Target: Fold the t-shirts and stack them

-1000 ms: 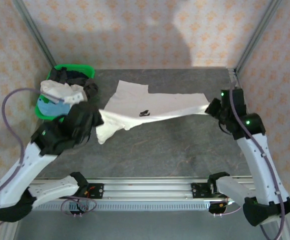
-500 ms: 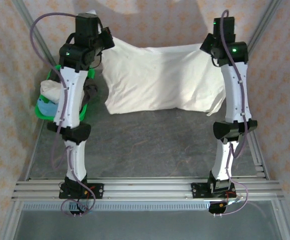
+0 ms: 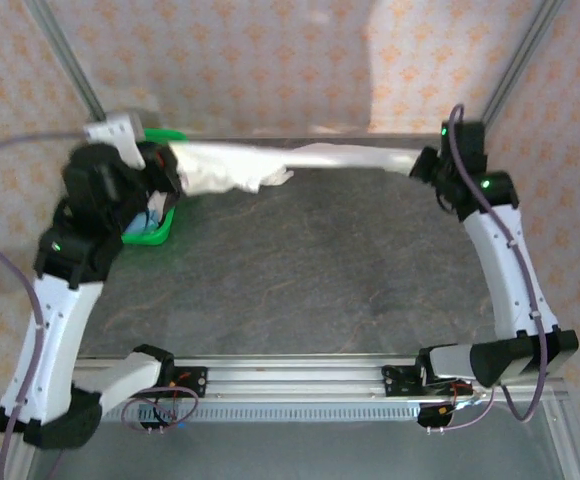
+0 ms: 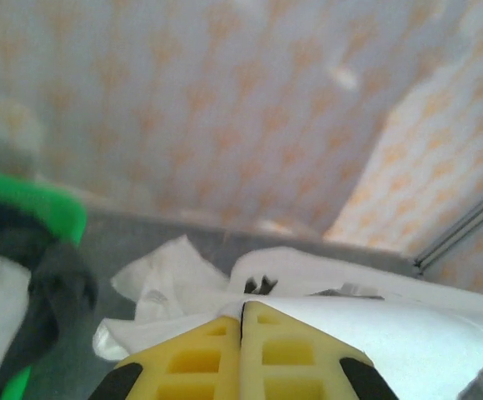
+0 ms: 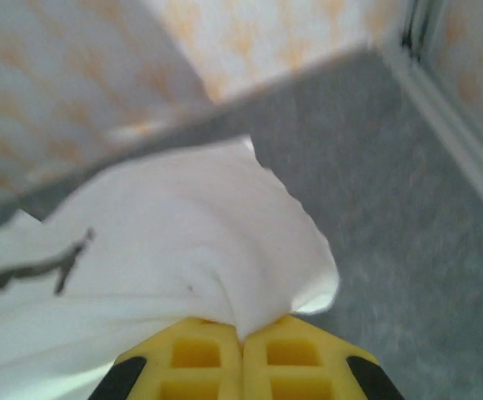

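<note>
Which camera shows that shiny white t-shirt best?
The top external view: the shiny white cloth t-shirt stretches whole from the left gripper to the right gripper. Each wrist view shows one pinched end close up; the right one catches its small black print.

Robot lab cell: aluminium frame [image 3: 65,62], patterned backdrop panels [image 3: 270,60], grey table [image 3: 310,270].

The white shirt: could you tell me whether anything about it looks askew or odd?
Yes. The shirt is swinging in the air above the table, stretched between the left gripper and right gripper, not spread flat; its left end is crumpled beside the basket.
</note>
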Robot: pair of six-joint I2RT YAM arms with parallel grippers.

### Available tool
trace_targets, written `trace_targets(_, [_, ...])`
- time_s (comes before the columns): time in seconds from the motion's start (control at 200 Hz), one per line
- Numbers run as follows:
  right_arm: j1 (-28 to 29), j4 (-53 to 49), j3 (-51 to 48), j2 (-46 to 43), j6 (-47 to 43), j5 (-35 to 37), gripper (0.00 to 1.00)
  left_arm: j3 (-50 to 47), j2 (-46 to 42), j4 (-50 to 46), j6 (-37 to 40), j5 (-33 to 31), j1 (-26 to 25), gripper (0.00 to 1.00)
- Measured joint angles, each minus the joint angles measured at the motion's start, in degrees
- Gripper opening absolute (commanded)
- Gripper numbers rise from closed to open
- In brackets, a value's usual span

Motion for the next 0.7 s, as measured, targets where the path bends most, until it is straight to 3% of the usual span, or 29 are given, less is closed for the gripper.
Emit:
trace_targets(0.155, [0.0, 3.1, -21.5, -0.1, 2.5, -1.0, 0.01, -29.9, -8.1, -0.2, -7.9, -0.4, -1.4, 0.0])
trace_targets(0.27, [0.0, 0.3, -28.7, 0.8, 5.0, 0.1, 0.16, -41.3, -13.6, -6.0, -14.5, -0.3, -4.2, 0.0])
trace_targets(0.31, [0.0, -0.6, -29.4, 0.7, 5.4, 0.6, 0.23, -42.9, -16.2, -7.9, -16.5, -0.3, -4.8, 0.13])
trace_targets(0.375, [0.0, -1.4, -29.6, 0.3, 6.6, 2.3, 0.26, -43.9, -19.5, -9.4, -18.7, -0.5, -5.0, 0.38])
trace_targets(0.515, [0.0, -3.0, -28.9, -1.1, 7.6, 5.2, 0.41, -45.4, -21.4, -9.8, -22.4, -0.4, -5.0, 0.71])
trace_targets(0.57, [0.0, -3.3, -28.4, -1.8, 8.0, 5.5, 0.47, -45.4, -20.5, -10.0, -22.5, 0.1, -5.0, 0.76])
trace_targets(0.701, [0.0, -3.2, -27.9, -4.8, 7.9, 4.8, 0.54, -44.6, -16.4, -9.6, -22.6, 0.8, -5.0, 0.77])
